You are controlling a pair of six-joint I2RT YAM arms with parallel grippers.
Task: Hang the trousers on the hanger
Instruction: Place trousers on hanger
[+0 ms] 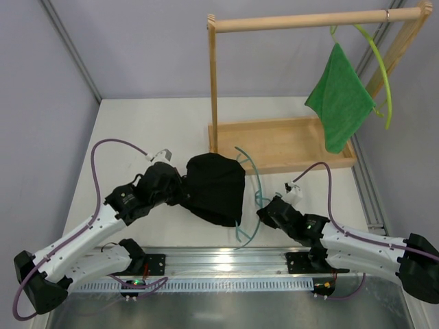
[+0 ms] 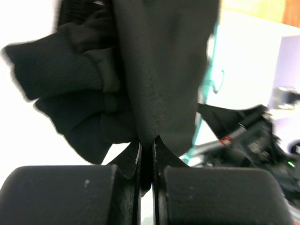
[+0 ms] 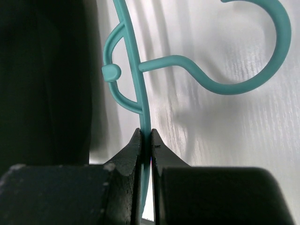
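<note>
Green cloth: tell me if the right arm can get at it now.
Probably not: the right arm has its jaws shut on the hanger, and the green cloth hangs high on the rack.

Wooden rack (image 1: 288, 145) on white table (image 1: 137, 123)

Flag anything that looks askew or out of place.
The trousers are fairly smooth but gathered where the left hand pinches them, beside the hanger that the right hand grips, rather than draped neatly. On the rail, the green cloth hangs skewed on a tilted yellow-green hanger.
</note>
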